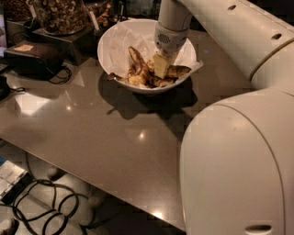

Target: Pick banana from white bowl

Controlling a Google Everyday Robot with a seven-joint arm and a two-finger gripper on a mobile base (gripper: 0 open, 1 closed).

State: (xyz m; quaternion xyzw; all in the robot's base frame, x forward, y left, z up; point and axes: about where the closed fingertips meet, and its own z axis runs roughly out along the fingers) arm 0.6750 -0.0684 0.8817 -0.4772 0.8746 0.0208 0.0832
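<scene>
Gripper (161, 67) down inside the white bowl (103, 57), among bananas.
The arm (239, 32) reaches over the grey table (92, 133) to the bowl, which is lined with crumpled paper (120, 40) and holds several overripe bananas. The long dark banana (136, 69) lies left of centre; the gripper sits just right of it, and whether it grips anything cannot be told. Behind, a glass jar (59, 13) holds brown snacks.

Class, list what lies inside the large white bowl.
Inside the large round white bowl: crumpled white paper lining, overripe brown-yellow bananas, and the robot's gripper reaching down among them. The bowl's bottom is covered.
</scene>
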